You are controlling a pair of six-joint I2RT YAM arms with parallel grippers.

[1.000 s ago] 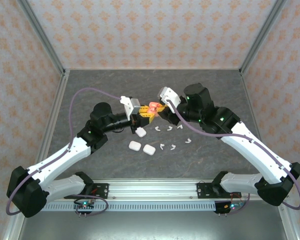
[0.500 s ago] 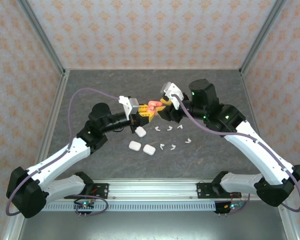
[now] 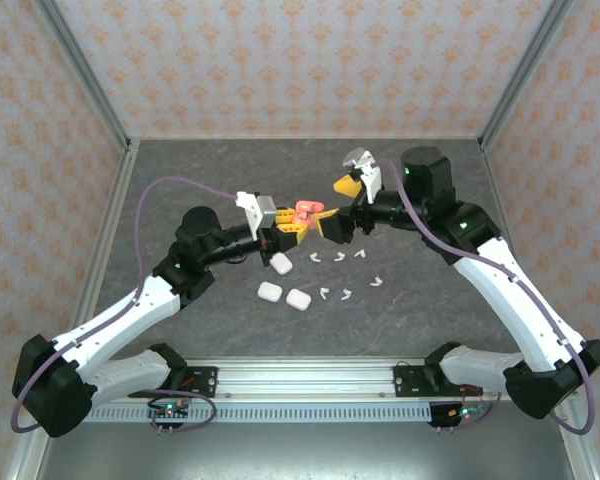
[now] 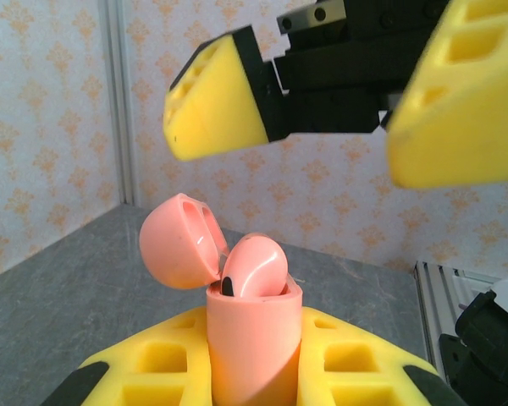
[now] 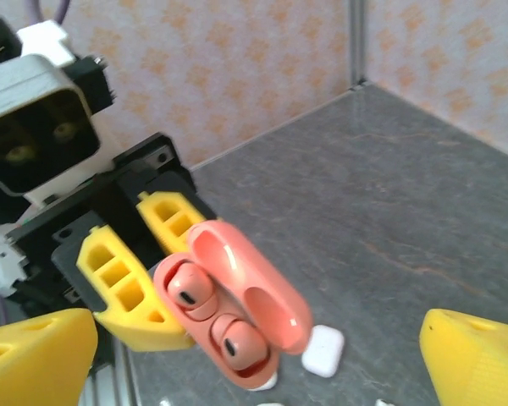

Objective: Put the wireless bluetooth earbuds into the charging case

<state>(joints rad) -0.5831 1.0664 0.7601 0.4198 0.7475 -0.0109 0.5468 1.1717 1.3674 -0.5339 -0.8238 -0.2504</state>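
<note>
The pink case [image 4: 252, 347] is smooth, glossy plastic, with light glinting inside its lid. The pink earbuds [image 5: 189, 292] in it have the same shiny plastic. The yellow fingers [image 4: 216, 106] are matt plastic with ribbed hollows. The table [image 3: 200, 180] looks matt, dark grey and mottled like stone. The white cases [image 3: 270, 292] and white earbuds [image 3: 338, 257] look like smooth plastic. The arm shells [image 3: 120, 320] are glossy white plastic. The rail [image 3: 310, 378] is bare metal. The walls [image 3: 300, 60] are matt and patterned.
</note>
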